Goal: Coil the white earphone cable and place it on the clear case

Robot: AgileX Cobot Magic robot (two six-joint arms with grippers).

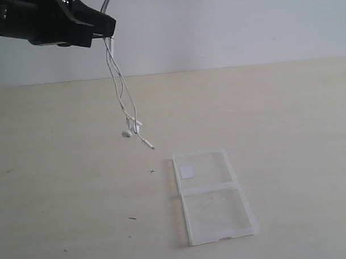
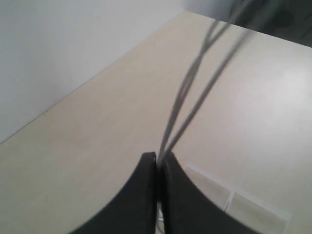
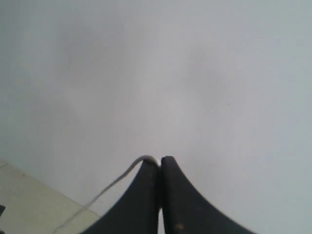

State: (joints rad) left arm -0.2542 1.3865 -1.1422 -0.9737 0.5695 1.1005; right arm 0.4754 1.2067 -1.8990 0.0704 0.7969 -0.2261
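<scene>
My left gripper (image 1: 108,30) is clamped on the white earphone cable (image 1: 121,91), high above the table (image 1: 55,179); the strands hang down from my closed jaws, with the earbuds (image 1: 127,133) dangling at the bottom; my right gripper (image 3: 160,160) has its jaws together too, and a curl of cable comes out at the tips, seemingly pinched there; the clear case (image 1: 216,213) lies open and flat on the table (a white sticker (image 1: 187,172) on one half), near the earbuds but apart from them.
</scene>
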